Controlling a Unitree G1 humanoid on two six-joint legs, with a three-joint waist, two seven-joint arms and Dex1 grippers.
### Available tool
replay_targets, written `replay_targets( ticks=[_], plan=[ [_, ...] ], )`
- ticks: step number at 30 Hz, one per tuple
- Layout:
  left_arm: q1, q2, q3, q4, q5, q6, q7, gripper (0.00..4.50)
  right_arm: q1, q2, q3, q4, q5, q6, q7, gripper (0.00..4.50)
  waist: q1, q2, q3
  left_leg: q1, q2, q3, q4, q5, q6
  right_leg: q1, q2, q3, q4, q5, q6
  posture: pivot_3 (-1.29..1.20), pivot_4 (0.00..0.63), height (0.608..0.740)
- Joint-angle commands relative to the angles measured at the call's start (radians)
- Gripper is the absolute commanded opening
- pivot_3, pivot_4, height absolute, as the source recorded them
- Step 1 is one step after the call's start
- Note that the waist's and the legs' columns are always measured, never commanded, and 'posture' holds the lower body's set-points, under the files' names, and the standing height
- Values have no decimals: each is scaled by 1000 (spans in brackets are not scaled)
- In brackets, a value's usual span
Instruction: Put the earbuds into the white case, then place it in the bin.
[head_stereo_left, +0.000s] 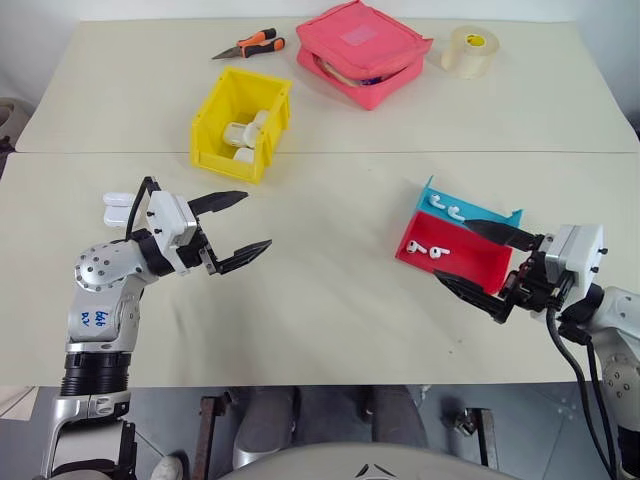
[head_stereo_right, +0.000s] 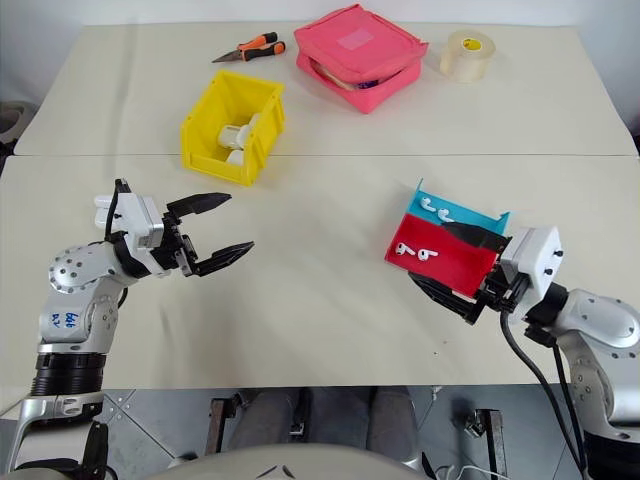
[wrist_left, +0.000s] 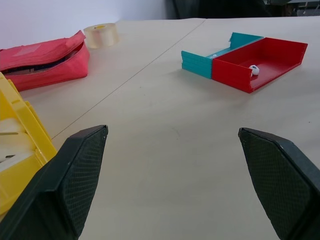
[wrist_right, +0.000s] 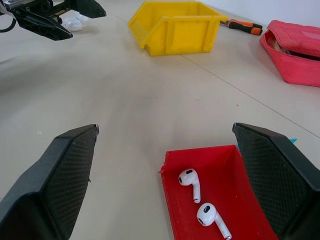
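Note:
Two white earbuds (wrist_right: 189, 180) lie in the red half of a shallow red and blue tray (head_stereo_left: 478, 268), and more earbuds (head_stereo_left: 447, 207) lie in its blue half. My right gripper (head_stereo_left: 455, 252) is open, level over the tray's near side, its fingers either side of the red half. My left gripper (head_stereo_left: 256, 221) is open above bare table at the left. A white case (head_stereo_left: 118, 208) sits on the table behind that hand. The yellow bin (head_stereo_left: 228, 150) stands at the back left with white cases (head_stereo_left: 245, 135) inside.
A pink zipped pouch (head_stereo_left: 362, 52), a roll of tape (head_stereo_left: 469, 50) and orange-handled pliers (head_stereo_left: 250, 45) lie along the far edge of the table. A seam (head_stereo_left: 400, 152) runs across between the two tabletops. Open table lies between my grippers.

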Motion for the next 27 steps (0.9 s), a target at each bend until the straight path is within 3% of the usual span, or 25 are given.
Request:
replay_targets(
  ticks=[1, 18, 27],
  plan=[
    [7, -1, 14, -28, -14, -13, 14, 4459, -8, -2, -3, -11, 5, -16, 7, 4500, 0, 0, 0, 0, 0, 0, 0, 0, 0, 0, 0, 0, 0, 0, 0, 0, 150, 740],
    [30, -4, 40, -39, -38, -4, 49, 4459, -28, -8, 5, 14, 2, -24, 52, 4500, -1, 0, 0, 0, 0, 0, 0, 0, 0, 0, 0, 0, 0, 0, 0, 0, 150, 740],
    [181, -10, 161, -137, -32, 80, 245, 4459, -125, 22, 101, 56, 0, -46, 105, 4500, -6, 0, 0, 0, 1, -1, 0, 0, 0, 0, 0, 0, 0, 0, 0, 0, 150, 740]
  ],
)
